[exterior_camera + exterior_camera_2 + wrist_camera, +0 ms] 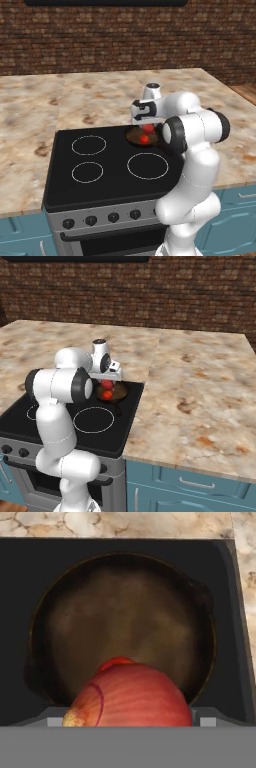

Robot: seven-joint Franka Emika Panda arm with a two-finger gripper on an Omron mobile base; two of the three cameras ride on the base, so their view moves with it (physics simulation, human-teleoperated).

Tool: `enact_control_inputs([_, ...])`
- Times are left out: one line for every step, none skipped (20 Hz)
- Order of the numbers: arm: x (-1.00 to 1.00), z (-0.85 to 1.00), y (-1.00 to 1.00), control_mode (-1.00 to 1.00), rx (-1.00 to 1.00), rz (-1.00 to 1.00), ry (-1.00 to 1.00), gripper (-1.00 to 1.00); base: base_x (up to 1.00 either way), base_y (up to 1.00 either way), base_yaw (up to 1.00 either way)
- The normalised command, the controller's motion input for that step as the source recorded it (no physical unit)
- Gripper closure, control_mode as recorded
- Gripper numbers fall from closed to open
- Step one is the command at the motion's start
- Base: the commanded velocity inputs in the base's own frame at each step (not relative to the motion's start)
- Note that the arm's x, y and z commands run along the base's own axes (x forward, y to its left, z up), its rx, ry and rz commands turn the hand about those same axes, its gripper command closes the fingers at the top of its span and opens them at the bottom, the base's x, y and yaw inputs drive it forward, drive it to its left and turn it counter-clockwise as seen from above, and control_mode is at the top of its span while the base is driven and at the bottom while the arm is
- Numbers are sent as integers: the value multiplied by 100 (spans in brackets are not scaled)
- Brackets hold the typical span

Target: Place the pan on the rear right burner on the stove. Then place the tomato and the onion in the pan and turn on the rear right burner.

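The small dark-brown pan (135,135) (120,391) (125,612) sits at the rear right of the black stove (115,172), covering the rear right burner. An orange-red tomato (144,140) (107,395) (116,661) lies inside the pan. My gripper (148,125) (106,380) points down just above the pan, its jaws wide and shut on the maroon onion (149,129) (106,385) (130,699). In the hand view the onion covers most of the tomato and the pan's near rim.
Three other white rings mark the cooktop, the largest (147,166) at the front right. A row of black knobs (91,220) lines the steel front. Marble counter (200,386) surrounds the stove, with a brick wall behind. The pan's short handle (118,408) points toward the stove's front.
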Motion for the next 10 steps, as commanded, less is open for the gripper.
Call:
enact_control_inputs([26, -6, 0, -100, 0, -2, -4, 100, 0, 0, 0])
enact_control_inputs([27, -5, 0, -100, 0, -1, -4, 100, 0, 0, 0])
enact_control_inputs([29, -6, 0, -100, 0, -1, -2, 100, 0, 0, 0])
enact_control_inputs([27, -6, 0, -100, 0, -1, -1, 100, 0, 0, 0])
enact_control_inputs([26, -11, 0, -100, 0, -1, 0, 100, 0, 0, 0])
enact_control_inputs([29, -14, 0, -100, 0, -1, 0, 100, 0, 0, 0])
enact_control_inputs([30, -16, 0, -100, 0, -1, 0, 100, 0, 0, 0])
enact_control_inputs([31, -16, 0, -100, 0, -1, 0, 100, 0, 0, 0])
enact_control_inputs([33, -14, 0, -100, 0, -1, -1, 100, 0, 0, 0])
enact_control_inputs([26, -14, 0, -100, 0, -1, -1, 100, 0, 0, 0])
